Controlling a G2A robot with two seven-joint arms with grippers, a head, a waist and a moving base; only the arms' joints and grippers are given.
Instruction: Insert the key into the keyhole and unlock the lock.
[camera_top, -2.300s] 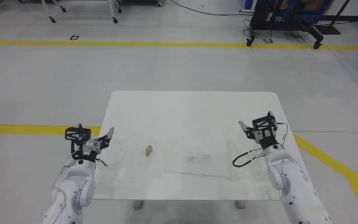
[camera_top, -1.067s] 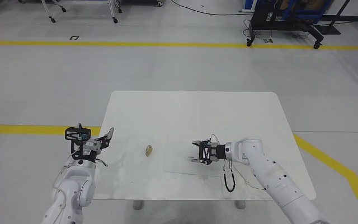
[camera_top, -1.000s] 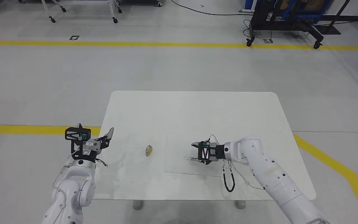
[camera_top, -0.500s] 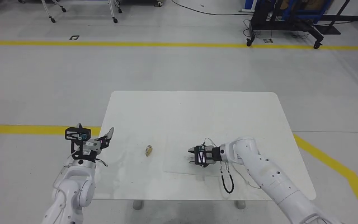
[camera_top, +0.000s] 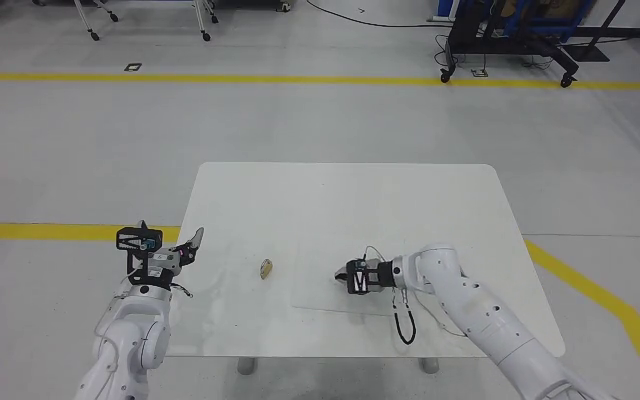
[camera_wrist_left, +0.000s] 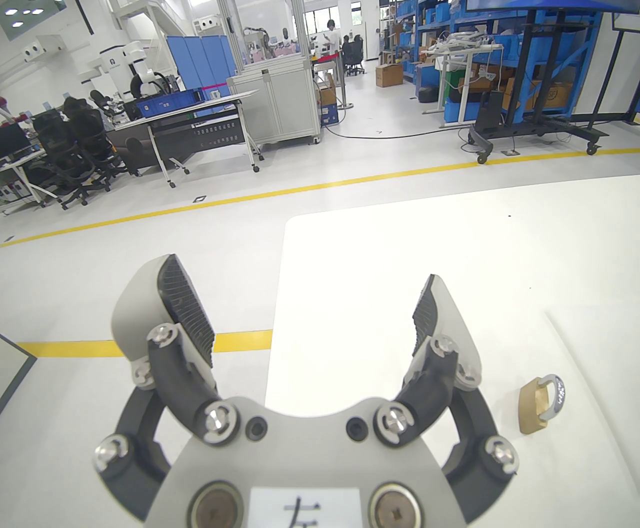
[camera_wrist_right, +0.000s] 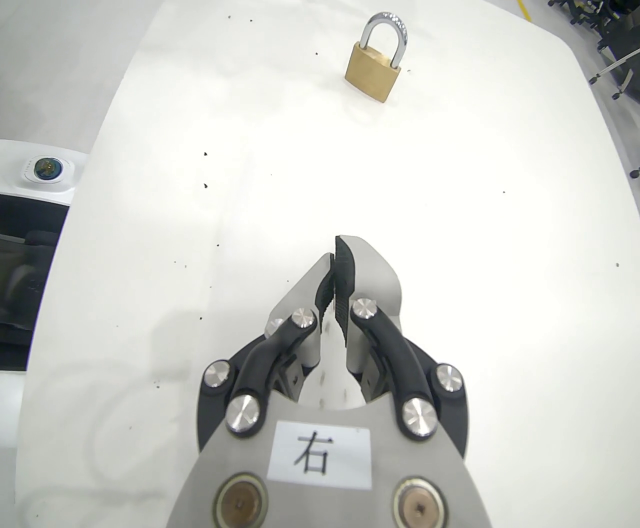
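A brass padlock (camera_top: 266, 268) with a steel shackle stands upright on the white table (camera_top: 350, 200), left of centre. It is closed in the right wrist view (camera_wrist_right: 377, 70) and stands beside my left gripper in the left wrist view (camera_wrist_left: 540, 405). My right gripper (camera_top: 342, 277) rests low on the table to the padlock's right, pointing at it. Its pads (camera_wrist_right: 336, 245) are pressed together where the key lay, and the key itself is hidden between them. My left gripper (camera_top: 170, 237) hangs open and empty (camera_wrist_left: 302, 280) at the table's left edge.
A thin clear sheet (camera_top: 385, 300) lies on the table under the right arm. A black cable (camera_top: 405, 325) loops from that arm near the front edge. Floor with yellow lines surrounds the table.
The right arm swung in from the table's right side to the centre, lowered over the key's spot and shut its fingers there. It then crept slightly toward the padlock. The left arm stayed still.
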